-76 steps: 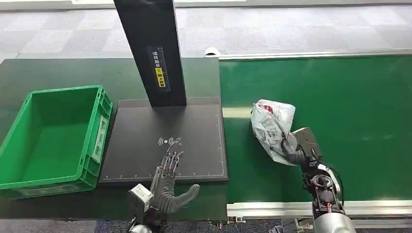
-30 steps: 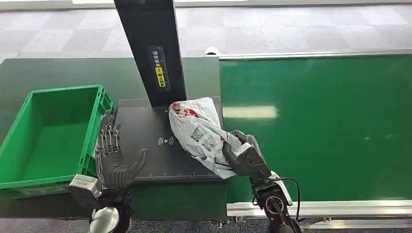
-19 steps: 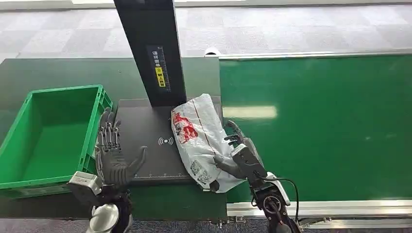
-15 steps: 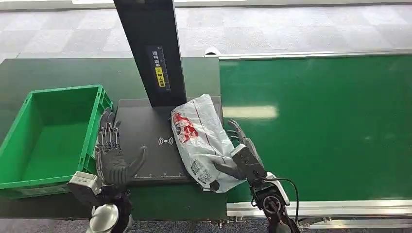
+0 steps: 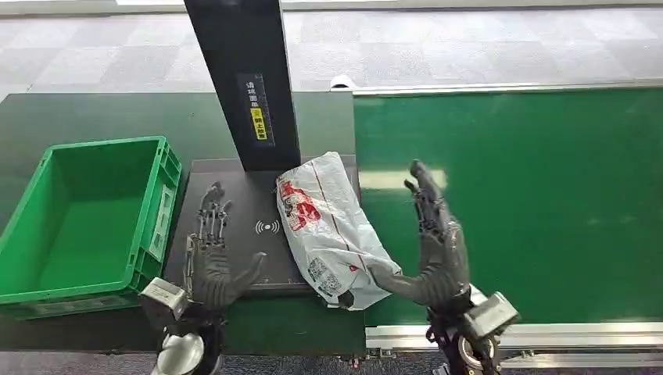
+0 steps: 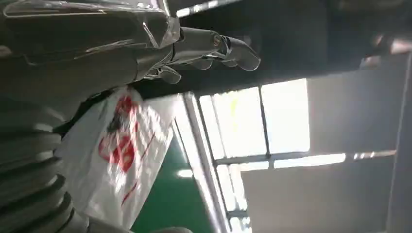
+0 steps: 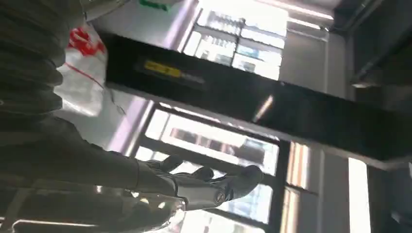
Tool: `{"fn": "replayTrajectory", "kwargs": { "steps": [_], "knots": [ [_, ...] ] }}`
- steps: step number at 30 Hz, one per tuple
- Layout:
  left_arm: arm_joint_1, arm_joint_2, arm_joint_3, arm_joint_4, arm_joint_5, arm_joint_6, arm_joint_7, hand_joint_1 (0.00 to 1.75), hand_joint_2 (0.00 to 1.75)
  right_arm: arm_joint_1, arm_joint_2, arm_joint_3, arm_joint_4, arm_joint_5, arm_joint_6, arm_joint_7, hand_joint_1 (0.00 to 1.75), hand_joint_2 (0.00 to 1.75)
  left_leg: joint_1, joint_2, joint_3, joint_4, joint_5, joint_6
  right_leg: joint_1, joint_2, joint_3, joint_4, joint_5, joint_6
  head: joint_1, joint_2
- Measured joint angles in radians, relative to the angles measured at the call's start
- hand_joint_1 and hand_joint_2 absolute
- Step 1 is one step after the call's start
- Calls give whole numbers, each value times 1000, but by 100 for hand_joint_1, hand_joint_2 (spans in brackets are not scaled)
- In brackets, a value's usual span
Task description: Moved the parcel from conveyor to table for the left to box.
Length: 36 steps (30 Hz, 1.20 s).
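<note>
A white plastic parcel (image 5: 327, 226) with red print lies on the black scanner pad (image 5: 234, 205), its near end hanging over the pad's front right corner. My right hand (image 5: 431, 248) stands open just right of the parcel, fingers spread upward, thumb close to the parcel's near end. My left hand (image 5: 211, 254) is open over the pad's left part, a short way left of the parcel. The parcel (image 6: 119, 160) lies beside my left hand (image 6: 160, 53) in the left wrist view, and the parcel (image 7: 82, 73) shows behind my open right hand (image 7: 194, 187) in the right wrist view.
An empty green crate (image 5: 82, 223) stands left of the pad. A black post (image 5: 246, 82) rises from the pad's far edge. The green conveyor belt (image 5: 532, 195) stretches to the right, with a metal rail (image 5: 547, 334) along its near side.
My right hand has let go of the parcel and moved up and right of it, fingers spread. My left hand has shifted right from the crate's edge toward the parcel.
</note>
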Motion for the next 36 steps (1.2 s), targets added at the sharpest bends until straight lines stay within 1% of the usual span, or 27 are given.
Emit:
{"fn": "replayTrajectory", "kwargs": {
  "steps": [2, 4, 7, 10, 13, 15, 20, 22, 23, 24, 25, 26, 27, 28, 29, 30, 36],
  "knots": [
    [-21, -20, -60, 66, -61, -71, 57, 0, 175, 36, -3, -54, -126, -27, -15, -19, 0, 175, -1, -1, 0, 0, 0, 0, -1, 0, 0, 0, 0, 0, 1, 0],
    [-54, -44, -122, 155, -124, -131, 107, 0, 175, 66, -4, -103, -216, -36, -10, -35, 0, 175, -2, 0, 0, 0, 0, 1, -2, 0, 1, 0, 1, 1, 1, 0],
    [-90, -75, -186, 257, -173, -137, 117, 0, 175, 94, -4, -143, -295, -33, -1, -46, 0, 175, -2, 2, 1, 0, 0, 1, -2, 1, 0, 0, 2, 2, 1, 0],
    [-151, -100, -243, 377, -284, -102, 154, 0, 175, 99, -4, -164, -338, -51, 35, -53, 0, 175, -2, 0, 1, 0, 0, 1, -2, 0, 1, 0, 2, 2, 0, 0],
    [-203, -124, -297, 476, -366, -52, 178, 0, 175, 98, -2, -167, -357, -77, 72, -53, 0, 175, -1, 1, 1, 0, 1, 1, -1, 1, 1, 0, 3, 1, 0, 0],
    [-225, -133, -316, 522, -379, -37, 184, 0, 175, 98, -2, -169, -365, -81, 78, -53, 0, 175, -1, 1, 1, 0, 1, 1, -1, 1, 1, 0, 3, 1, 0, 0],
    [-286, -156, -384, 628, -553, 75, 249, 0, 175, 79, 9, -178, -373, -121, 124, -36, 0, 175, -1, 1, 1, 0, 1, 1, -1, 1, 1, 0, 3, 1, 0, 0],
    [-308, -161, -410, 664, -585, 87, 256, 2, 175, 72, 16, -184, -373, -137, 140, -29, 0, 175, -1, 1, 1, 0, 1, 1, -1, 1, 1, 0, 3, 1, 0, 0],
    [-313, -163, -420, 678, -588, 88, 258, 38, 175, 69, 19, -185, -373, -140, 143, -29, 0, 175, -1, 1, 1, 0, 1, 1, -1, 1, 1, 0, 3, 1, 0, 0],
    [-318, -164, -426, 688, -593, 88, 259, 126, 175, 68, 21, -186, -373, -142, 144, -29, 0, 175, -1, 1, 1, 0, 1, 1, -1, 1, 1, 0, 3, 1, 0, 0],
    [-325, -165, -434, 700, -605, 95, 263, 136, 175, 66, 23, -186, -373, -146, 149, -28, 0, 175, -1, 1, 1, 0, 1, 1, -1, 1, 1, 0, 3, 1, 0, 0],
    [-333, -168, -444, 712, -620, 106, 271, 131, 175, 63, 26, -188, -373, -150, 156, -27, 0, 175, -1, 1, 1, 0, 1, 1, -1, 1, 1, 0, 3, 1, 0, 0],
    [-341, -170, -452, 724, -632, 115, 277, 119, 175, 59, 29, -190, -373, -152, 164, -27, 0, 175, -1, 1, 1, 0, 1, 1, -1, 1, 1, 0, 3, 1, 0, 0],
    [-350, -174, -460, 739, -643, 127, 282, 58, 175, 55, 32, -192, -372, -153, 171, -26, 0, 175, -1, 1, 1, 0, 1, 1, -1, 1, 1, 0, 3, 1, 0, 0],
    [-356, -176, -464, 750, -647, 136, 284, 14, 175, 53, 37, -193, -372, -153, 177, -25, 0, 175, -1, 1, 1, 0, 1, 1, -1, 1, 1, 0, 3, 1, 0, 0],
    [-360, -177, -466, 759, -647, 144, 285, 0, 175, 51, 40, -194, -371, -153, 179, -23, 0, 175, -1, 1, 1, 0, 1, 1, -1, 1, 1, 0, 3, 1, 0, 0],
    [-368, -182, -470, 780, -611, 171, 250, 0, 175, 40, 58, -212, -369, -158, 188, -10, 0, 175, -1, 1, 1, 0, 1, 1, -1, 1, 1, 0, 3, 1, 0, 0]
  ]
}}
